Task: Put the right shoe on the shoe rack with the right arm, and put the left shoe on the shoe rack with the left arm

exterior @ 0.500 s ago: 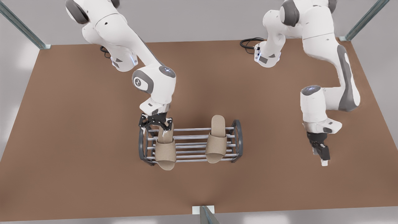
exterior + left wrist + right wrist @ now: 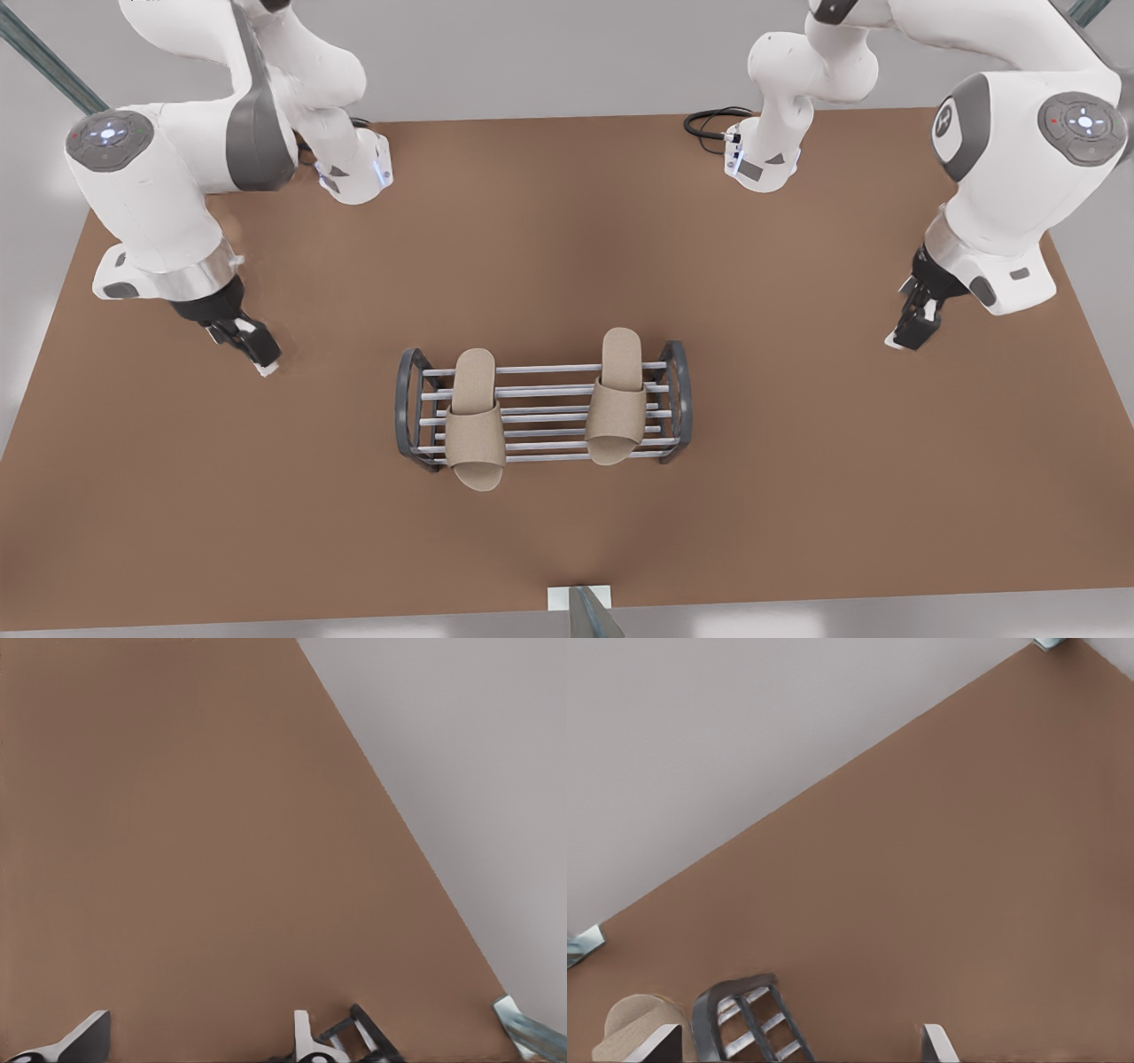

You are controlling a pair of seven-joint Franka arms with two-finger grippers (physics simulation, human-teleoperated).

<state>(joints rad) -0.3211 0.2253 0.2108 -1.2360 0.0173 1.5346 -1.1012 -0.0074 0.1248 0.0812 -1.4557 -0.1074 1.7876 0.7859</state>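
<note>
Brown table (image 2: pixel 797 496) now carries the shoe rack (image 2: pixel 549 368) with right shoe (image 2: pixel 474 434) and left shoe (image 2: pixel 617 416) on its bars. We see the right gripper (image 2: pixel 261 359) has let go and pulled away to the front view's left, fingers spread and empty. The left gripper (image 2: pixel 904 337) has drawn back too, also spread.

Table (image 2: pixel 221 461): brown, bearing a rack (image 2: pixel 542 403) at centre. Two beige slippers lie across its bars: one (image 2: pixel 474 416) toward the front view's left, one (image 2: pixel 617 399) toward the right. Two grippers hang above bare table, well apart from the rack: one (image 2: pixel 254 347) left, one (image 2: pixel 912 328) right.
</note>
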